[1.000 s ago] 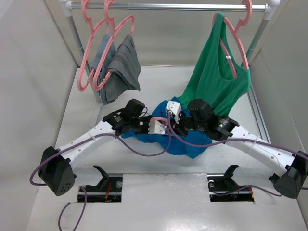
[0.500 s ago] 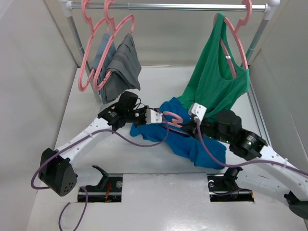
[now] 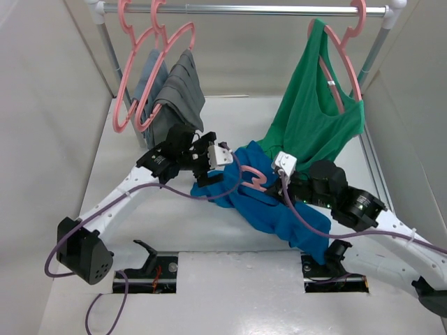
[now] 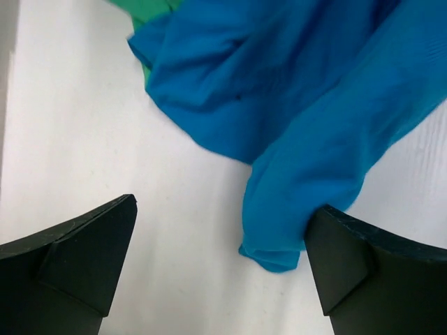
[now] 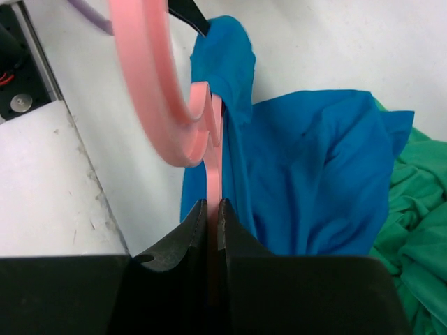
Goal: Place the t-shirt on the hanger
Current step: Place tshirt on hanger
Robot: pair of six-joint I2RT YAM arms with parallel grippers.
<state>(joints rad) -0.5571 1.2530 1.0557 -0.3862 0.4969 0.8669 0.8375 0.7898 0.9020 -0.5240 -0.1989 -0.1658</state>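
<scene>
Where the t-shirt [image 3: 269, 206] is: hanging from the raised hanger between the two arms, a long bright-blue drape running from the centre toward the right arm's base, its far edge up against the hem of the green tank top [image 3: 314, 118].
Hanger [image 3: 253, 178]: pink, sitting over the middle of the blue cloth, hook curling toward the left arm; its shoulders are hidden, so I cannot tell how far the cloth is threaded on.
Right pincer [image 3: 271, 184]: clenched on the hanger. The wrist view has both fingers pressed flat on the thin pink neck [image 5: 211, 188] just below the hook, blue cloth right behind it.
Left pincer [image 3: 208, 174]: released, jaws spread wide, tipped down over the left end of the shirt. Its wrist view shows a blue fold [image 4: 300, 181] dropping just beside one finger [image 4: 363, 272], and the other finger over bare worktop.
Rail [image 3: 244, 10]: across the back, with grey garments [image 3: 174, 98] on pink hangers at the left and the green top on its own pink hanger at the right.
</scene>
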